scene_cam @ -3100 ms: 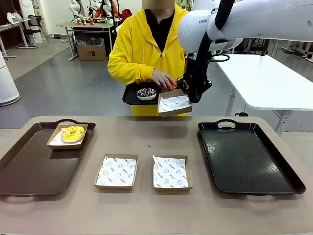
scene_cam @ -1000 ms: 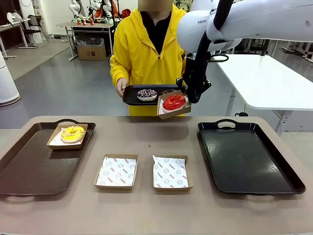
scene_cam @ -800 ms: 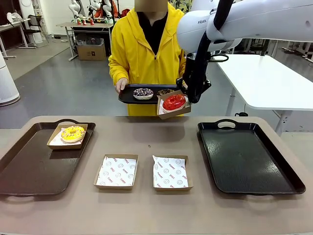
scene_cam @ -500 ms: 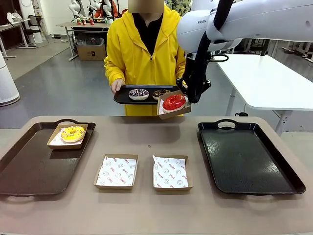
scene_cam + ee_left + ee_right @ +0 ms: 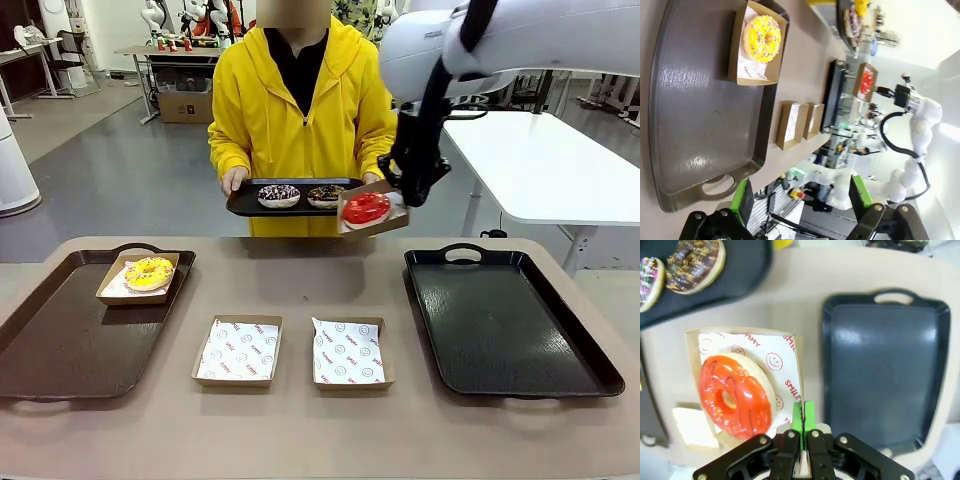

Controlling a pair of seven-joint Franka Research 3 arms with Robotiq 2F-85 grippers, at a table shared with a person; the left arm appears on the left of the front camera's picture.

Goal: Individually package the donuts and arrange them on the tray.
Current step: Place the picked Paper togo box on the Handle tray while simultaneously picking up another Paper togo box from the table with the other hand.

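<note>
A glossy red donut lies in a paper-lined cardboard box. My right gripper is shut on that box's edge and holds it in the air over the table's far side. Beside it the person holds a small black tray carrying a sprinkled chocolate donut and a dark chocolate donut. A yellow donut sits boxed on the left tray. My left gripper hangs open above that tray's near end.
Two paper-lined boxes with nothing in them lie side by side mid-table. A dark tray with nothing on it lies at the right, just right of the held box. A white table stands behind on the right.
The person put the red donut into the held box, then shifted the small tray left. My right gripper has carried the box slightly right and higher. The left arm is moving.
</note>
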